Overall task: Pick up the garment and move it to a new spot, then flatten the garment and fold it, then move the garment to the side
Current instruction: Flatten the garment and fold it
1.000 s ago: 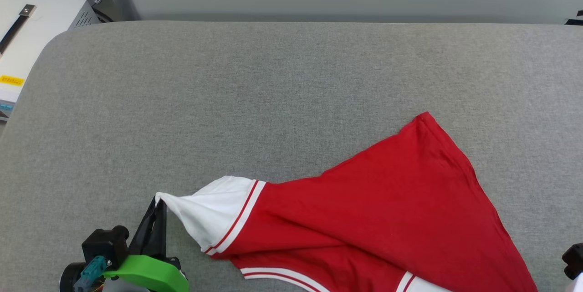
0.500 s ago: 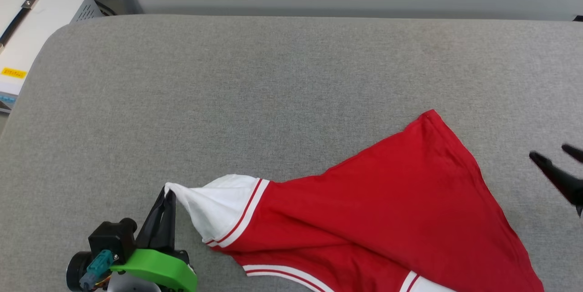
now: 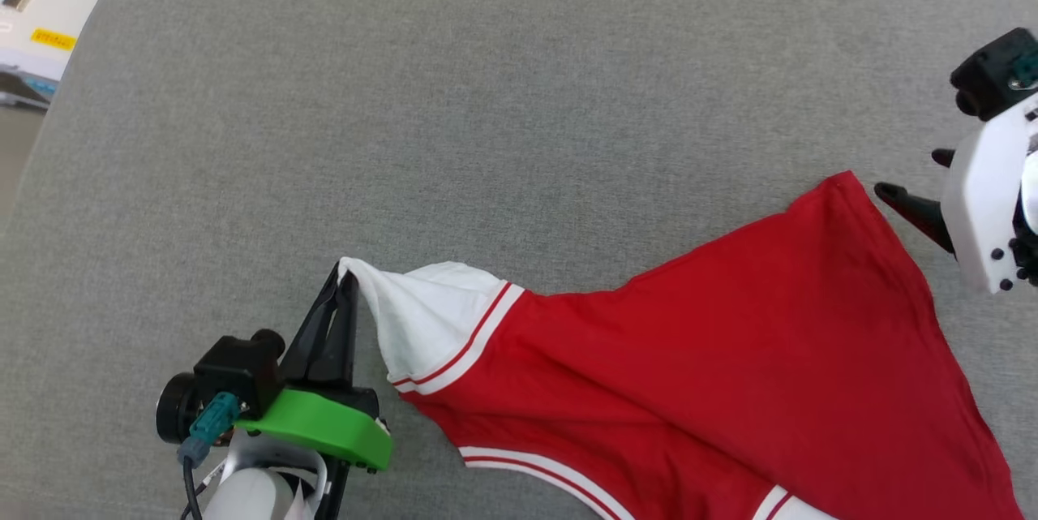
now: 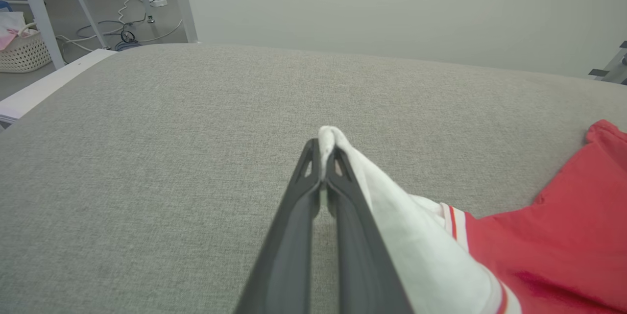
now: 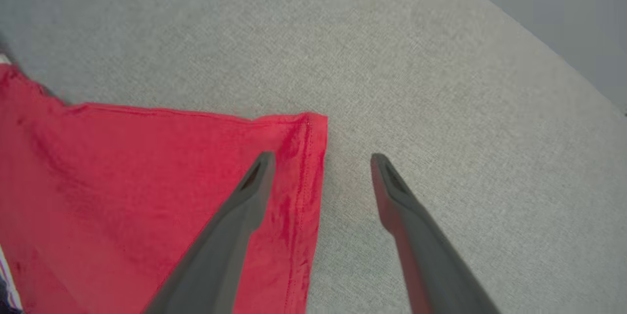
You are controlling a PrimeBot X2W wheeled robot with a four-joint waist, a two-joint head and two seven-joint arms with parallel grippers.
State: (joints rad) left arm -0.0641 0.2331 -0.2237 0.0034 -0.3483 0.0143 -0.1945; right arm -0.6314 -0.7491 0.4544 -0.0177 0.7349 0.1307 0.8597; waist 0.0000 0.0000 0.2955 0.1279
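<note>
The garment (image 3: 697, 366), red with white striped-trim sleeves, lies spread over the lower right of the grey surface (image 3: 454, 114). My left gripper (image 3: 342, 275) is shut on the tip of its white sleeve (image 3: 422, 317), which stands pinched between the dark fingers (image 4: 321, 142). My right gripper (image 3: 908, 175) hangs open just beyond the garment's far red corner (image 3: 847, 183). In the right wrist view that gripper (image 5: 321, 159) straddles the hemmed edge of the garment (image 5: 147, 181), one finger over the cloth, the other over bare surface.
A white machine with a yellow label (image 3: 36, 9) stands off the surface's far left corner. In the left wrist view, table legs, cables (image 4: 132, 35) and a white basket (image 4: 22, 52) sit on the floor beyond the surface.
The head camera has tilted down. My right gripper has come into view, opened wide and moved up to the garment's far corner. The left gripper keeps its hold on the sleeve.
</note>
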